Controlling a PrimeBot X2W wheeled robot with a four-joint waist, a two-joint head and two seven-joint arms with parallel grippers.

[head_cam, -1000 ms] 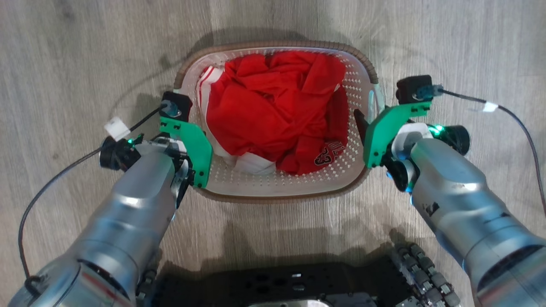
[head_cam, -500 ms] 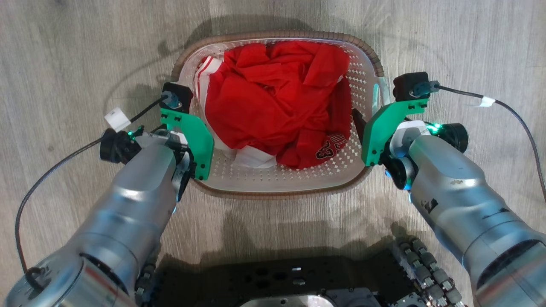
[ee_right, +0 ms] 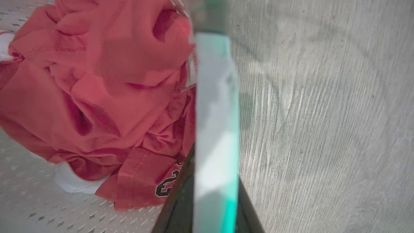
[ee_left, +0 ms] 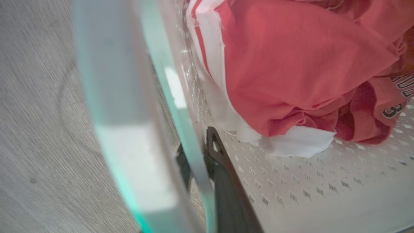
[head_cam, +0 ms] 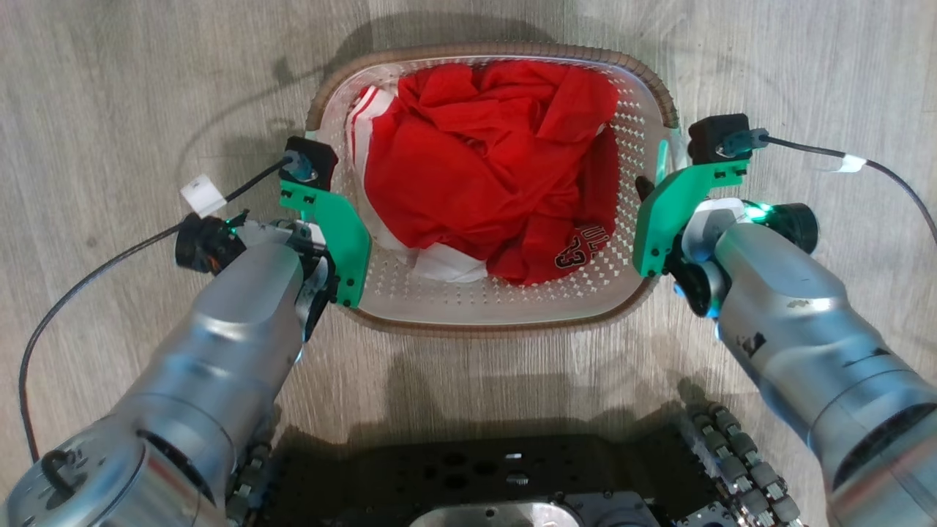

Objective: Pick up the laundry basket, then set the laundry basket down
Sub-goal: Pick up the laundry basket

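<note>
**Spotter:** What have you got at the tips?

**Operator:** My left gripper is pinched narrow on the left handle, with one jaw inside the basket wall and one outside. My right gripper is narrow in the same way on the right handle.

**Spotter:** And the basket itself?

**Operator:** The laundry basket is between the two grippers, just ahead of my base. I can't tell whether it is clear of the wood floor. Red clothes are heaped inside, more toward the far wall.

**Spotter:** So how do you take it up?

**Operator:** I'd raise both wrists together at one pace and hold the rim level, so the heap doesn't slide. I judge those thin handles may flex, so I'd start slowly. I wouldn't pull outward or twist, and I'd bring it down just as evenly.
</note>
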